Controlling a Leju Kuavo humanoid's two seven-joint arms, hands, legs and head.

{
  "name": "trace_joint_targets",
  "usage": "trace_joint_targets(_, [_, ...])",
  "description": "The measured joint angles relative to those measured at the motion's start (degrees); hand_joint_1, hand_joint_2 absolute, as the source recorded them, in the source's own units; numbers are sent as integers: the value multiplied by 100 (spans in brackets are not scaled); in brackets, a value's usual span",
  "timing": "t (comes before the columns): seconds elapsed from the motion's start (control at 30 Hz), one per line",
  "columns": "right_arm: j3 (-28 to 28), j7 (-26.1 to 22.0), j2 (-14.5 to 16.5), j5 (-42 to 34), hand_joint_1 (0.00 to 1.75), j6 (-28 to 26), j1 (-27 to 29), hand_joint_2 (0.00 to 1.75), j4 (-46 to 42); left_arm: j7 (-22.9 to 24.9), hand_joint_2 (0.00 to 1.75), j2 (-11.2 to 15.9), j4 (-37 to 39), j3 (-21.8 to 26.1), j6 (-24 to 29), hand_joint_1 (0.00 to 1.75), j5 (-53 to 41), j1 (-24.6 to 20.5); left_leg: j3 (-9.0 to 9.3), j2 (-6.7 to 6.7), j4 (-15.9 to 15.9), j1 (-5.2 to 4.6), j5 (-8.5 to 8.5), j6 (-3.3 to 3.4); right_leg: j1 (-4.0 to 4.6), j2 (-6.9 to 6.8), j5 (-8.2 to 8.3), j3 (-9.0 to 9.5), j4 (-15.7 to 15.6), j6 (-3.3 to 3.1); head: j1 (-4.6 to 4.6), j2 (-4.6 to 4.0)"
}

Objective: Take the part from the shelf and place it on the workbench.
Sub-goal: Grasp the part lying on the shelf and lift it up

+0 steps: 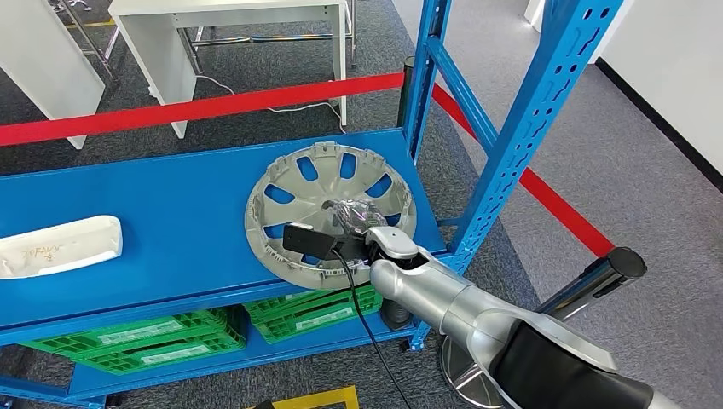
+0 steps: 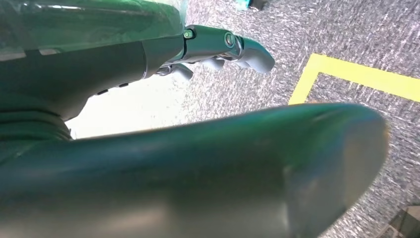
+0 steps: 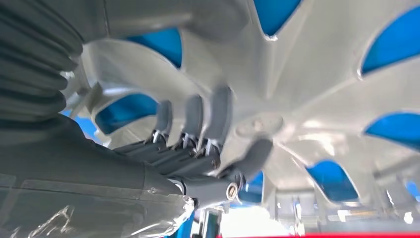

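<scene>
- The wheel cover point(image 1: 331, 213) lay flat on the blue shelf point(image 1: 170, 221), near its right post.
- The right hand point(image 3: 208, 144) reached over its centre, fingers spread, gripping nothing.
- The left hand point(image 2: 218, 49) hung loosely spread, holding nothing.
- Judged step: reaching; next, close on a spoke or the rim.

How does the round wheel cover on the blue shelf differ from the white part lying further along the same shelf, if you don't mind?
The wheel cover is round, grey and pierced with openings; the white part is long, pale and solid. The right hand reaches over the wheel cover; the white part lies untouched. Both rest on the blue shelf.
</scene>
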Motion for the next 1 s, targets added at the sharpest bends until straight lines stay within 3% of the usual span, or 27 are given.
trace_joint_targets(0.37, [19,103,80,665,0,-252,24,0,-199,-102,0,74,-217,30,-136,0,-201,11,0,1,0,0,0,0,0,0,0,0,0,0,-1,0])
trace_joint_targets(0.8, [105,274,167,1109,0,-51,138,0,-769,-270,0,79,-216,94,-199,0,-324,23,0,1,0,0,0,0,0,0,-1,0,0,-1,-1,0])
trace_joint_targets(1.0, [224,580,203,1603,0,172,158,0,-816,-335,0,78,-214,162,-190,0,-366,27,-1,0,0,0,0,0,0,0,-1,0,0,-1,-1,0])
